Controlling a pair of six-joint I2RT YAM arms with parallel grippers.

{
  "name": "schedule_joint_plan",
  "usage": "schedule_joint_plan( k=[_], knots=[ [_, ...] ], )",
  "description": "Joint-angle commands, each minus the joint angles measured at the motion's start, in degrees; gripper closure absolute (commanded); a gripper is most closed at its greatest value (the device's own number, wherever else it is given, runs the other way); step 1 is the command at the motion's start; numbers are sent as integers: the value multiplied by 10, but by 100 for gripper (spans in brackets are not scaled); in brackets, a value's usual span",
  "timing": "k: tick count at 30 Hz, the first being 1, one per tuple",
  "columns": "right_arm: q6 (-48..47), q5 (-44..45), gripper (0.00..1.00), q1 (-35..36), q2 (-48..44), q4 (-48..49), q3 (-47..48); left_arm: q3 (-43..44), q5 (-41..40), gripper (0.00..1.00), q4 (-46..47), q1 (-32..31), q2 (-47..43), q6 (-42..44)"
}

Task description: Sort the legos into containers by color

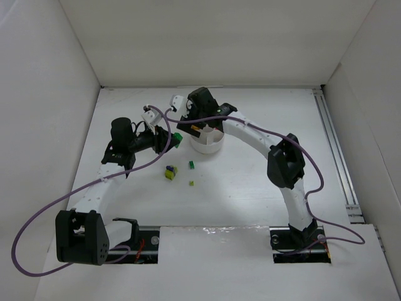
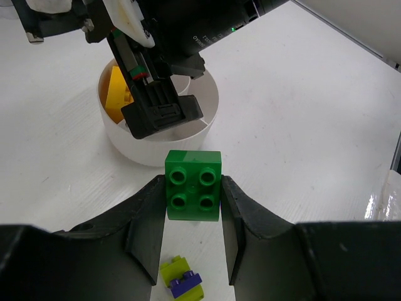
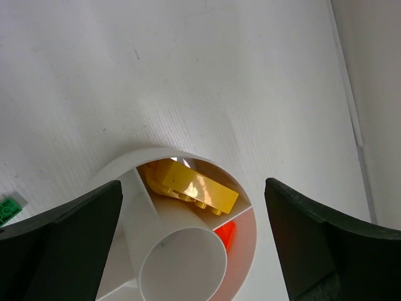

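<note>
The left gripper (image 2: 193, 199) clamps a green brick (image 2: 193, 185) just short of the white dish (image 2: 160, 150); next, I'd say, it goes over the rim, though the right gripper (image 3: 194, 235), jaws spread, hangs above.

A robot lab cell — left arm (image 1: 94, 194) and right arm (image 1: 289, 168) bolted to a white table (image 1: 250, 188), plain white panels (image 1: 207, 37) around, purple cable (image 1: 14, 251) looping loose — metal rail (image 1: 335, 150) alongside.
</note>
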Motion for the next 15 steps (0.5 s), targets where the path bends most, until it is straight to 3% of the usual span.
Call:
schedule_joint_plan(
  k=[1,15],
  knots=[
    [11,-2,0,7,-34,6,24,12,14,100,18,4,-4,5],
    [55,-18,0,-9,-123,0,-67,12,8,100,29,-8,6,0]
  ],
)
